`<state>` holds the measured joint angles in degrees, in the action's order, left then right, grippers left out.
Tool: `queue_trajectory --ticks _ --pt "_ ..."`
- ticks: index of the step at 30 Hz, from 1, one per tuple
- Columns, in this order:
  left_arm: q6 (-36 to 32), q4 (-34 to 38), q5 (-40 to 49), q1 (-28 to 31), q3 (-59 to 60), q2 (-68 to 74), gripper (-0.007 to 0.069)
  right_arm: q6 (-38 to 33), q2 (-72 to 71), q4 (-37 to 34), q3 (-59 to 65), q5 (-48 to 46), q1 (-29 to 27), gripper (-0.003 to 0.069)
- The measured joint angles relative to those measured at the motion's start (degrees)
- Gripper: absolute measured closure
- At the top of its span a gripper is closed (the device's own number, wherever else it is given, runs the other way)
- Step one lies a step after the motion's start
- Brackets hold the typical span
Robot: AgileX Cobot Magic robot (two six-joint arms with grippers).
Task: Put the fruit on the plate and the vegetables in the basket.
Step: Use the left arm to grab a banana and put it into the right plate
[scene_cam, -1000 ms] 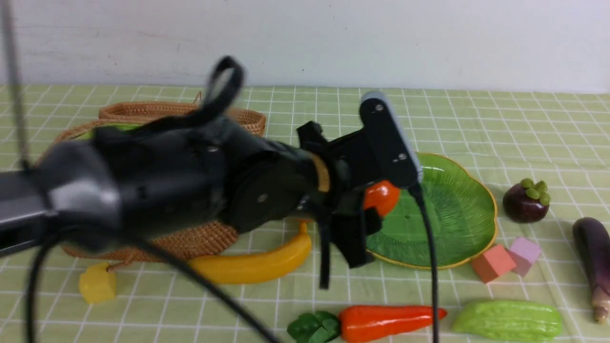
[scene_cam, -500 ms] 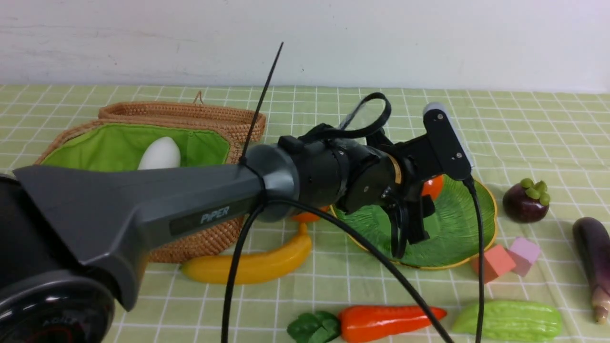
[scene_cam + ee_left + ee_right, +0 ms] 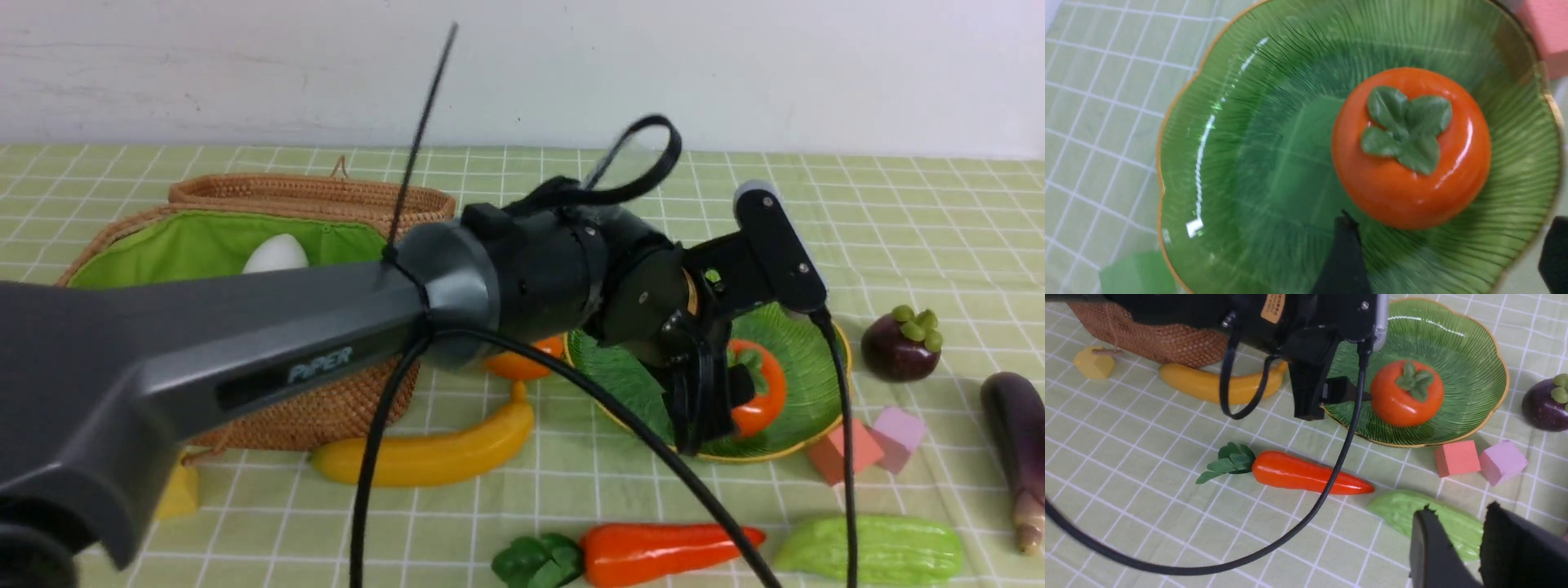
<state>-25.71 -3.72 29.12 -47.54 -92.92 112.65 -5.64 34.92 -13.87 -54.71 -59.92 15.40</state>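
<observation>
Black and parted, the fingers [image 3: 1341,261] of the left end effector [image 3: 1447,261] are standing open over the plate [image 3: 1290,179], gripping nothing. Just beside them, the orange-red persimmon [image 3: 1412,183] is sitting inside the plate, its green leaf cap showing. The right end effector [image 3: 1459,510] is holding its jaws slightly apart, with nothing between them, and is partly blocking the wrist view of the bitter gourd [image 3: 1425,514], which is lying on the cloth-covered table [image 3: 277,547]. The carrot [image 3: 653,551] is lying beside the bitter gourd, nearer the robot than the plate. Left of the plate, the mango [image 3: 531,359] is peeking out from behind the left arm [image 3: 522,286], and the banana [image 3: 433,457] is lying near the basket [image 3: 351,408]. Inside the green-lined basket, the white gourd [image 3: 277,253] is showing its top. Red [image 3: 845,453] and pink [image 3: 898,437] cubes are sitting near the plate's right side; farther right, the mangosteen [image 3: 898,351] and eggplant [image 3: 1016,441] are resting on the table. A yellow cube [image 3: 178,490] is sitting near the basket, partly hidden by the arm.
</observation>
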Motion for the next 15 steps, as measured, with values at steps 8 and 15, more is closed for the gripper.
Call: queue_trajectory --ticks 8,15 --pt "14.22 -0.1 24.37 -1.14 -0.05 -14.35 0.0614 -4.1 0.0 -7.52 -0.05 -5.39 0.0 0.0463" --pt "16.04 -5.11 33.33 -1.08 7.49 -20.54 0.0638 -21.34 0.0 -23.05 -0.05 -5.74 0.0 0.0463"
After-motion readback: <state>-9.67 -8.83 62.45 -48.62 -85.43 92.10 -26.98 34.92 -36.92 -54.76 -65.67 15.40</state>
